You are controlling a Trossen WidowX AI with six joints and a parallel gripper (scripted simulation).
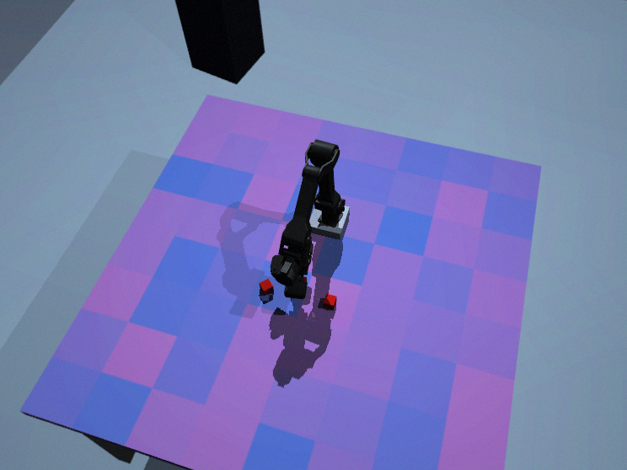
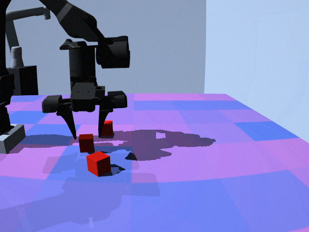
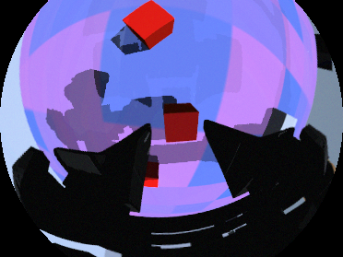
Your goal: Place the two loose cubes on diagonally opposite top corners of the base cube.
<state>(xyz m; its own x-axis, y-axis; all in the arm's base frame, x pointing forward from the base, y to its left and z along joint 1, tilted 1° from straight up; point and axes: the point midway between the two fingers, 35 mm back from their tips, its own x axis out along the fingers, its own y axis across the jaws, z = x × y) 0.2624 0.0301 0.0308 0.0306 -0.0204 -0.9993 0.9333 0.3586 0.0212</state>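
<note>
Hovering low over the checkered purple-and-blue tabletop, the black parallel-jaw gripper points straight down, jaws roughly half open, nothing held between them.

Exterior view, left to right:
- Grey arm base plate sits at the far left edge, black arm rising from it.
- Left fingertip ends just beside the top-left corner of the middle small red cube. Can't tell if touching.
- Middle cube sits square to the camera, in arm shadow, its top about level w/ the fingertips.
- Near small red cube is closest to the camera, rotated so a corner edge faces us, fully lit. Apart from the middle cube by a narrow gap.
- Right fingertip drops in front of the far small red cube, covering its left part.

Wrist view: middle cube lies between the two black fingers, ahead of the tips. Near cube is well up-frame, tilted in plan. Far cube only partly shows past the left finger.

Top view: gripper hides the middle cube; one red cube to its left, another to its right, all three on the tabletop, none stacked. Which cube is the fixed base: can't tell.
</note>
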